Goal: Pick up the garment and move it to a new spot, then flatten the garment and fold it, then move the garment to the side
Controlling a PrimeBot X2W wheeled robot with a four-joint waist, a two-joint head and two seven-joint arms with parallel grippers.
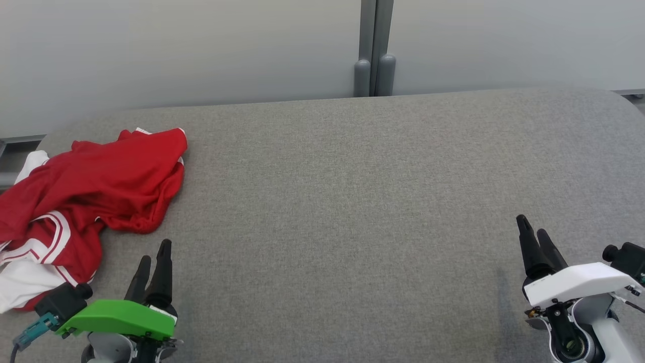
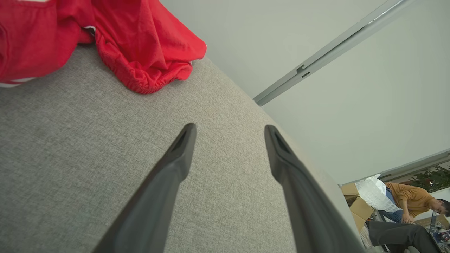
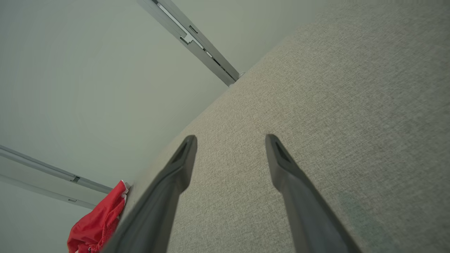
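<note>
Left gripper, fingers spread and empty, sits just beside the garment heaped ahead-left along the table's left edge; right gripper, equally spread, is well apart.

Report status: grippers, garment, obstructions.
Left gripper open, empty. Right gripper open, empty. Garment crumpled at table left end, untouched. Nothing in the way.

No words, numbers or signs can be read here. The red garment has white stripes, but no letters can be seen on it. The cardboard boxes in the left wrist view are too small and blurry to read.
</note>
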